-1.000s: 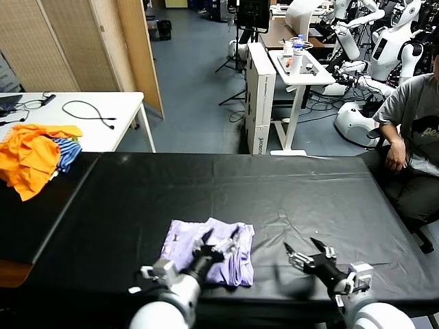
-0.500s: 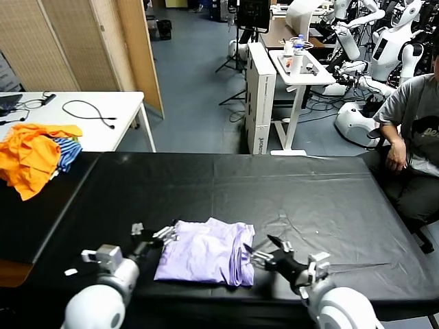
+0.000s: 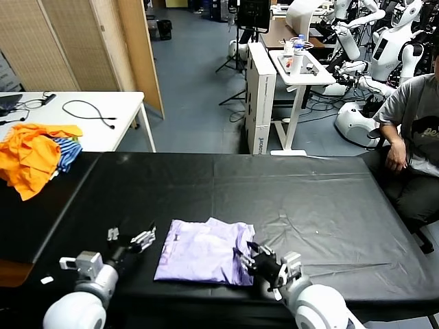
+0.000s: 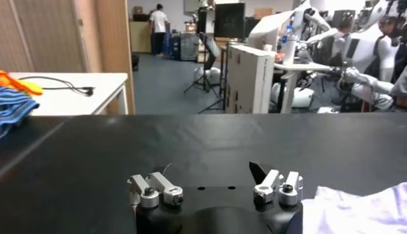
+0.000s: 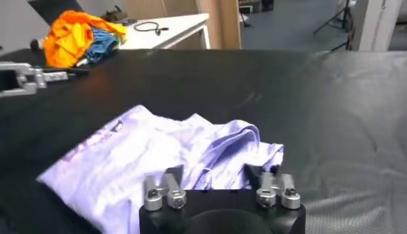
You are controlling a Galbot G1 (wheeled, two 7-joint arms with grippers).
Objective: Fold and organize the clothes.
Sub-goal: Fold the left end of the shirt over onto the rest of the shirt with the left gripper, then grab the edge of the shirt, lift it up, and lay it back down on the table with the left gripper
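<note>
Right hand (image 3: pixel 252 258) moved onto T-shirt (image 3: pixel 203 251) edge, closing

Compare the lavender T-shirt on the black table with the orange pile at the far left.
The lavender T-shirt lies folded flat; the orange pile is a crumpled heap. The T-shirt is one pale colour with a faint print; the pile mixes orange with blue stripes. The right tool sits at the T-shirt's edge, while nothing is near the pile. Both rest on the black table.

A black worktop (image 3: pixel 309 199) stretches before me. My folded lavender T-shirt (image 3: pixel 204 252) lies flat near its front edge, and an orange and blue-striped pile of garments (image 3: pixel 34 154) sits at its far left corner.
</note>
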